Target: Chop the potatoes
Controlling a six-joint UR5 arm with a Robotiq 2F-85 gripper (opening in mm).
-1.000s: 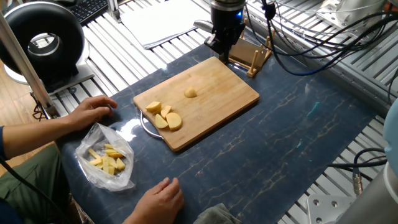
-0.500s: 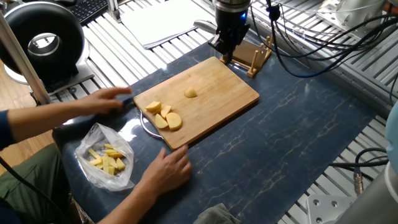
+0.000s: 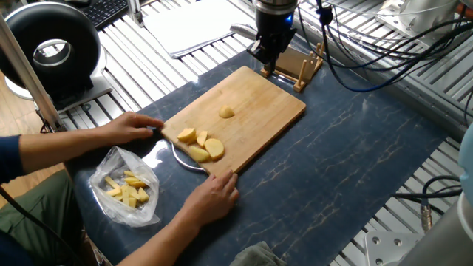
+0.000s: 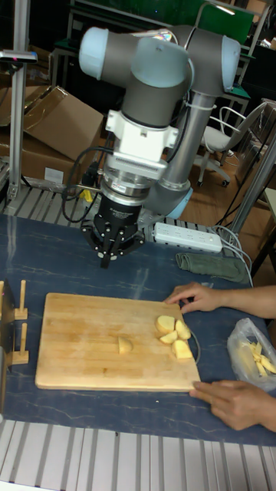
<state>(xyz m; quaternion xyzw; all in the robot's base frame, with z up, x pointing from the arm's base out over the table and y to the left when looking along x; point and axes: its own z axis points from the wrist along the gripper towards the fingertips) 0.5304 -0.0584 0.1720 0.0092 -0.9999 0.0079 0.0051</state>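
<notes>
Both hands (image 3: 209,201) now grip the board's (image 3: 266,92) near end and have turned it slightly. Chopping looks unstarted: the potatoes (image 3: 201,144) lie in big chunks on the board, one piece (image 3: 226,112) apart. Above the far edge hangs the gripper (image 4: 107,257), fingers close together, seemingly empty; a knife stands in the wooden rack.
</notes>
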